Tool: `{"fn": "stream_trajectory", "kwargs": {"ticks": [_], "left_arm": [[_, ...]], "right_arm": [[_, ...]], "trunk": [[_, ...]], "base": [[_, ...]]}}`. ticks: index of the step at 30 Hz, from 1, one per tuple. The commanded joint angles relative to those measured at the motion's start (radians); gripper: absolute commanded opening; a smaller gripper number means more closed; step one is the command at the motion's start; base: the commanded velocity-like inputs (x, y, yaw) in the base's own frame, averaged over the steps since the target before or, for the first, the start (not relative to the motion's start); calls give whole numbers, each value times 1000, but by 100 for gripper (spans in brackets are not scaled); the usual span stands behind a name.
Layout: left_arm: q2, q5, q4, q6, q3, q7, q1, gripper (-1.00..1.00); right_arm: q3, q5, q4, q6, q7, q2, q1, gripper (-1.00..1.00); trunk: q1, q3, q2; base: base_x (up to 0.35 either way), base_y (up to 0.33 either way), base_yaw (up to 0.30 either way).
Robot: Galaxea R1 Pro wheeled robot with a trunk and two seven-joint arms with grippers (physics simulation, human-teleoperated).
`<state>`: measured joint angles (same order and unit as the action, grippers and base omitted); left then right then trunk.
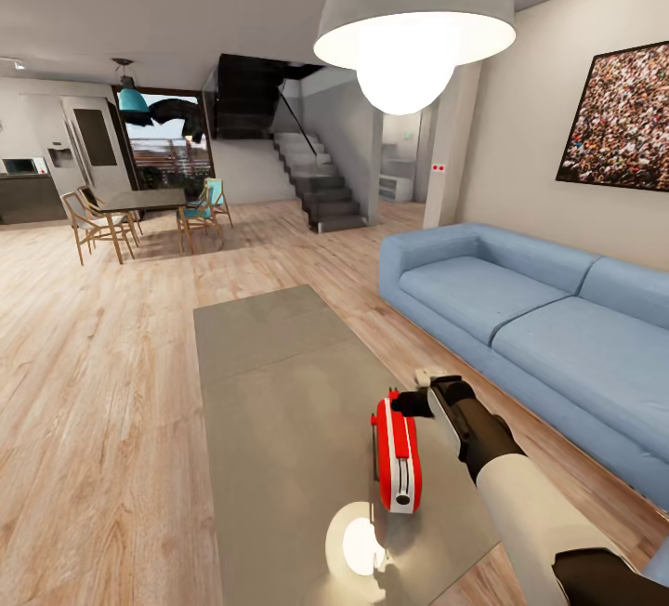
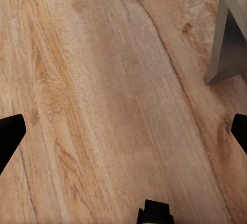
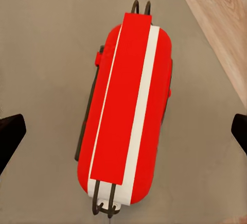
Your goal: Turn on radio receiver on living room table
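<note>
The radio receiver (image 1: pixel 398 451) stands on the table (image 1: pixel 269 374) near its sofa-side edge, at about five o'clock from the table's middle in the head view. Its long axis runs aslant to the table's length, handle up. The right gripper (image 1: pixel 420 394) hangs just over the radio's far end, at one o'clock from its body, fingers spread wide and holding nothing; in the right wrist view the radio lies straight below between them. The left gripper (image 2: pixel 123 131), also wide open and empty, faces bare floor (image 2: pixel 103 80), so I judge the right arm to be the one placed to press.
</note>
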<state>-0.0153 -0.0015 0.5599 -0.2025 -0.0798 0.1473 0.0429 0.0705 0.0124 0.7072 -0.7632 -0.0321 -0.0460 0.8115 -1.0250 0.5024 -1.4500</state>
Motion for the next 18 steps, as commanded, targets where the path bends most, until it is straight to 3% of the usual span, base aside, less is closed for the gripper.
{"fn": "stream_trajectory", "kwargs": {"ticks": [1, 18], "left_arm": [[0, 0, 0, 0, 0, 0, 0, 100], [0, 0, 0, 0, 0, 0, 0, 100]], "right_arm": [[0, 0, 0, 7, -2, 0, 0, 100], [2, 0, -2, 36, -12, 0, 0, 100]], "trunk": [[0, 0, 0], [0, 0, 0]], "base": [[0, 0, 0], [0, 0, 0]]}}
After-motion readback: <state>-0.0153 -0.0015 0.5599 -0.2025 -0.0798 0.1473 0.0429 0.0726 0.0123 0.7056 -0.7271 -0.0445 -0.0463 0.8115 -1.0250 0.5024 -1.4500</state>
